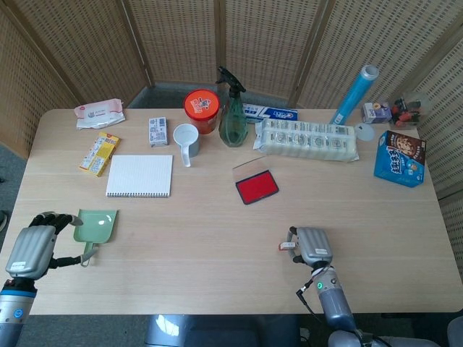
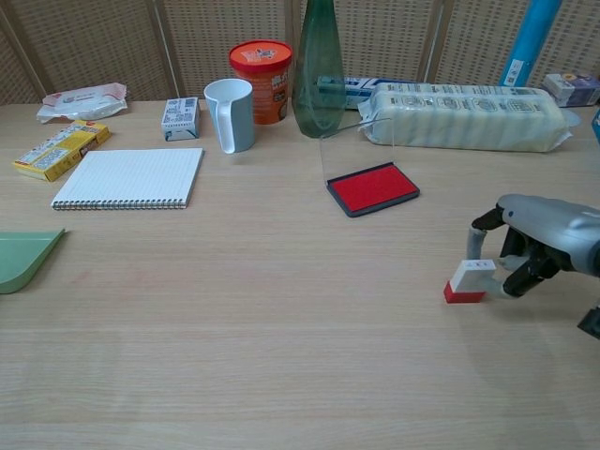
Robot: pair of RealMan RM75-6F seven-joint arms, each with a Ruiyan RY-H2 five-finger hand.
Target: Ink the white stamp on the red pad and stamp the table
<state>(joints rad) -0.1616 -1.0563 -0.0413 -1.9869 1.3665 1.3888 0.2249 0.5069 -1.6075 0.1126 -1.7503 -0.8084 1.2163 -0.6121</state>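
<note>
The white stamp [image 1: 287, 246] [image 2: 468, 280], with its red base, stands upright on the table near the front edge, right of centre. My right hand [image 1: 313, 247] [image 2: 534, 239] is just to its right; a finger comes down on the stamp's far top edge and the thumb meets its right side, pinching it. The red pad [image 1: 257, 186] [image 2: 373, 187] lies open in the middle of the table, its clear lid raised behind it. My left hand [image 1: 32, 249] hovers at the front left corner with fingers loosely bent, holding nothing.
A green dustpan [image 1: 95, 225] [image 2: 23, 258] lies beside the left hand. A notebook [image 1: 140, 176], mug [image 1: 186, 141], spray bottle [image 1: 232, 116], orange tub [image 1: 201, 108] and long packet [image 1: 307, 139] sit further back. A blue box [image 1: 400, 159] is at the right.
</note>
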